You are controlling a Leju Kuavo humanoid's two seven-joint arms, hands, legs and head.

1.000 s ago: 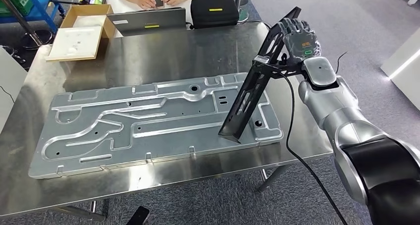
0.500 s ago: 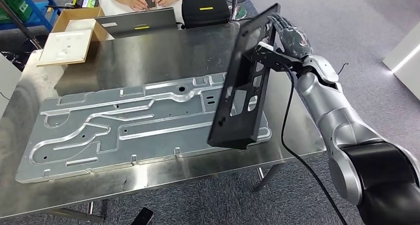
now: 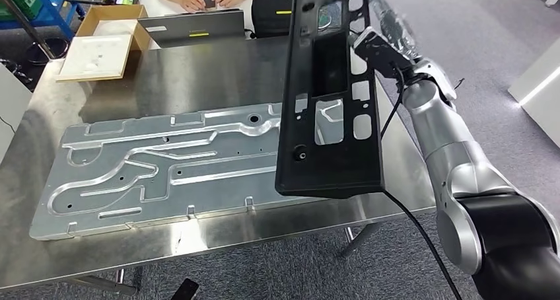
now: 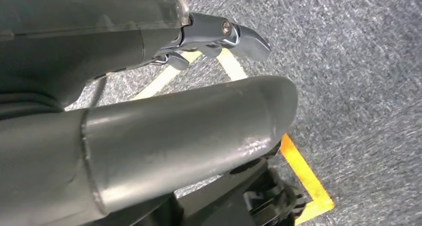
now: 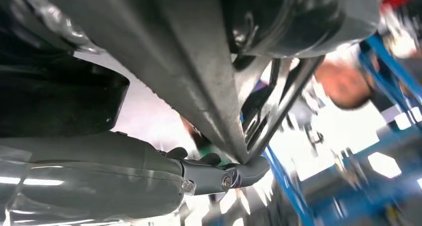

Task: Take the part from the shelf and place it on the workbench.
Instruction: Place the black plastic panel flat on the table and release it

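Below my right hand (image 3: 386, 32) hangs the black perforated panel (image 3: 330, 102), clamped at its long right edge and held above the steel workbench (image 3: 218, 75) (over the stamped metal plate (image 3: 165, 164)). Pickup done; setting down remains.
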